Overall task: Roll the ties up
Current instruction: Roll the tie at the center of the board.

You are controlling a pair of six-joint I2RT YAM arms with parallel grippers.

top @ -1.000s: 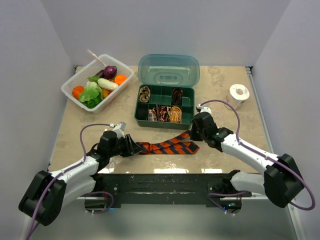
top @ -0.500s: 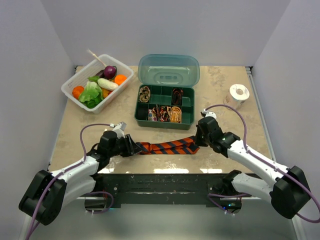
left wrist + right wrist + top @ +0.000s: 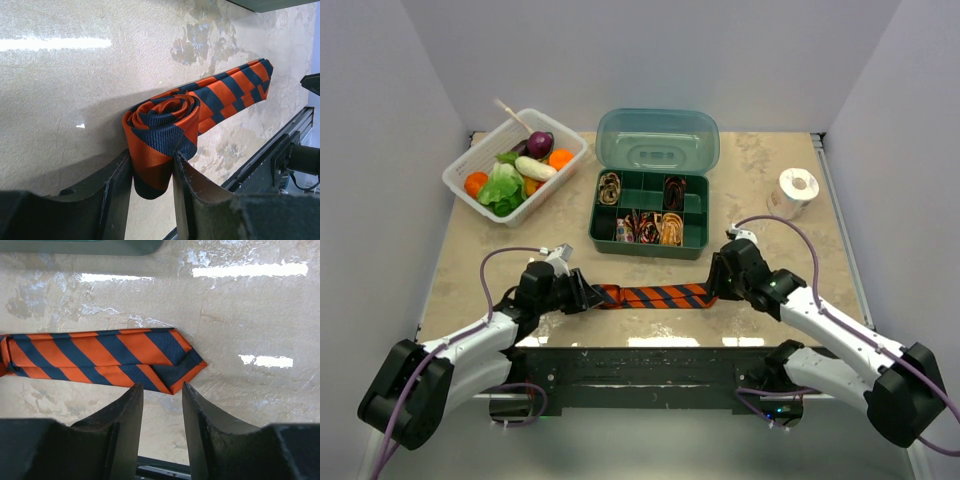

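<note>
Striped tie (image 3: 655, 295) lies flat along near edge of table (image 3: 770, 170), between 2 grippers. Left gripper (image 3: 152, 165) clamps rolled end; right gripper (image 3: 161, 390) fingers apart, empty, just short of wide tip. Fabric soft, light, slippery; coil likely springs loose, so pinch coil's flat sides.

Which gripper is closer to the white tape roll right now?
Right. The right gripper sits at the flat end of the striped tie, nearer the camera and left of the tape roll. The left gripper, clamping the tie's rolled end, is farther left.
</note>
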